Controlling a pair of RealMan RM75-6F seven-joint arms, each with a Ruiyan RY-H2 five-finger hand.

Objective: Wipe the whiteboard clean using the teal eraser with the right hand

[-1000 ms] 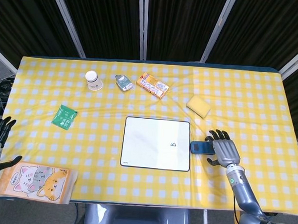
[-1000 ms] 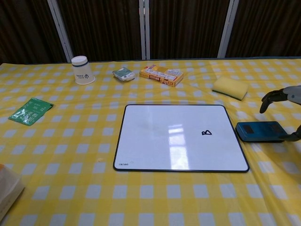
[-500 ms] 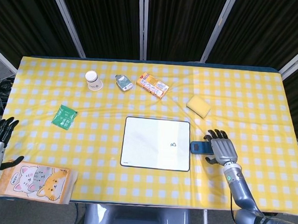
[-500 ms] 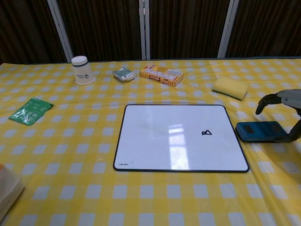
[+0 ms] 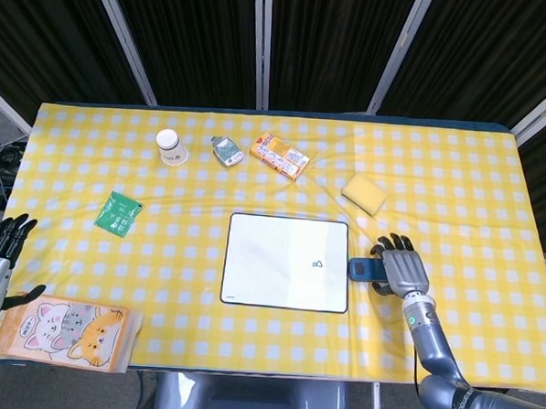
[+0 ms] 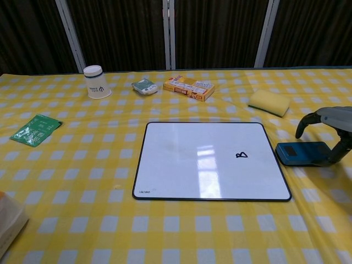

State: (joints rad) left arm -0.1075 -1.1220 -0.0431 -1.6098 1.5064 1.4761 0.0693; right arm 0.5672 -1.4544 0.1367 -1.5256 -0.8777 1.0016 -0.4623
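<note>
Poised with fingers apart over the teal eraser [image 6: 301, 153] right of the whiteboard [image 6: 209, 160]: right hand [image 6: 328, 128], best lowered squarely before clamping.

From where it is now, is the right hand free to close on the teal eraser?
Probably yes. The right hand arches right over the eraser, fingers apart, and nothing lies between them. The whiteboard sits just beside the eraser but does not cover it.

Yellow-and-white checked tablecloth [image 5: 458, 168], white black-framed whiteboard [image 5: 286, 261], teal eraser [image 6: 300, 153], yellow sponge [image 5: 363, 194].
</note>
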